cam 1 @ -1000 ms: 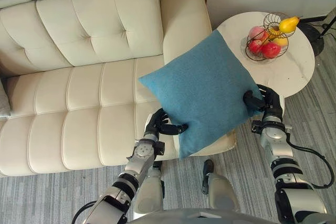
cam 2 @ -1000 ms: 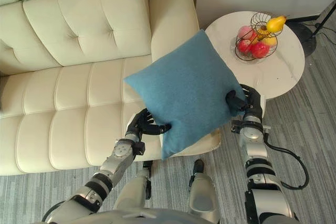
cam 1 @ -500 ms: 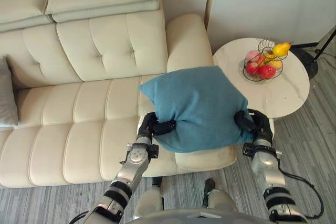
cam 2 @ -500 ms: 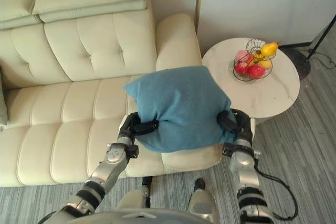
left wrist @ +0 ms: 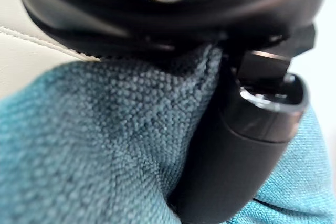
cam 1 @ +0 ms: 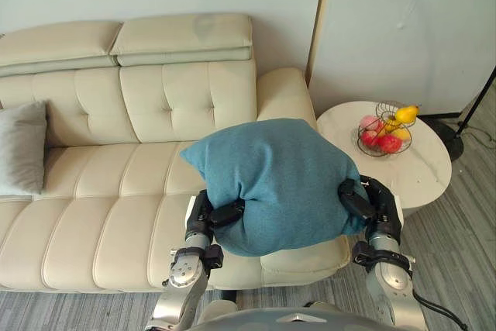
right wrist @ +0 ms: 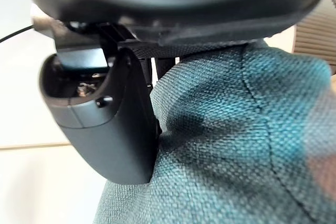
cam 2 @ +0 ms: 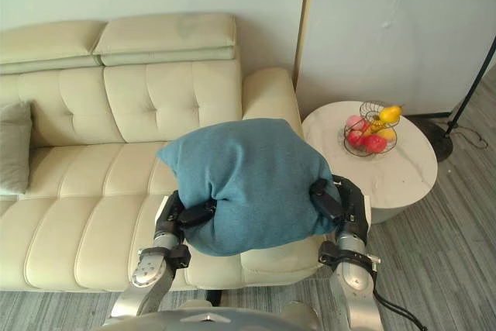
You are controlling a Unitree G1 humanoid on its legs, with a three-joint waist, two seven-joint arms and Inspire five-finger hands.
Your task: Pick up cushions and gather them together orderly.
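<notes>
A teal-blue cushion (cam 1: 271,180) hangs in the air before the right end of a cream sofa (cam 1: 116,191), held between both hands. My left hand (cam 1: 208,216) is shut on its lower left edge, thumb pressed into the cloth (left wrist: 105,129). On the cushion's right edge my right hand (cam 1: 364,201) is shut, with its thumb over the fabric (right wrist: 236,145). A grey cushion (cam 1: 22,147) leans upright against the sofa back at the left edge of my view.
A round white side table (cam 1: 422,168) stands right of the sofa, with a wire basket of fruit (cam 1: 386,131) on it. A black lamp stand (cam 1: 473,102) rises at the far right. The sofa's right armrest (cam 1: 283,94) lies behind the held cushion.
The camera has tilted up, bringing the sofa back, the wall and the grey cushion into view. Both hands still hold the blue cushion, which now bulges rounder between them.
</notes>
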